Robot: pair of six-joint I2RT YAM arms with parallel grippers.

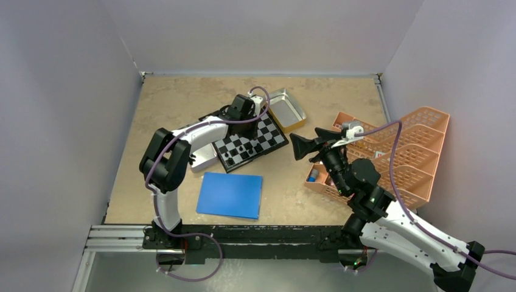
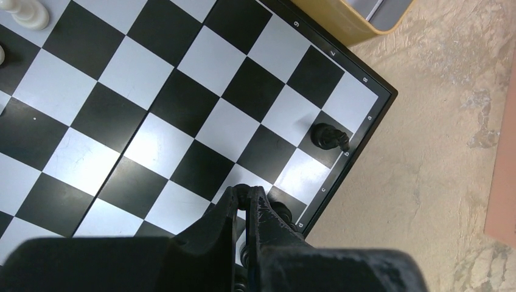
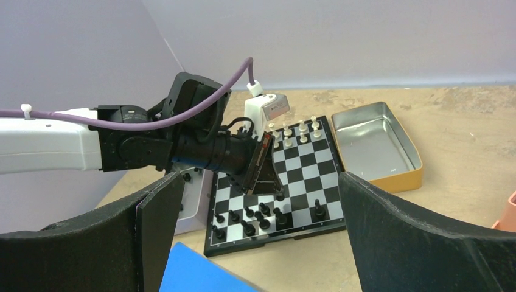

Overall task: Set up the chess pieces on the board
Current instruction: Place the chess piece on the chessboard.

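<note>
Hovering over board (image 2: 152, 146), left hand (image 2: 246, 198) pressed together, small black chess piece btwn fingers; right hand (image 1: 298, 147) spread wide, well off board. Chess pieces (image 2: 329, 136) on board: tiny, light, prob. tippy, so pinch mid-body.

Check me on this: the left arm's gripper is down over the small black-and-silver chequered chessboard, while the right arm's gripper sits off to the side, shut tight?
Not quite: the right gripper is wide open, not shut; the right wrist view shows its two black fingers far apart. The rest stands: the left gripper is over the small black-and-silver chequered chessboard.
</note>
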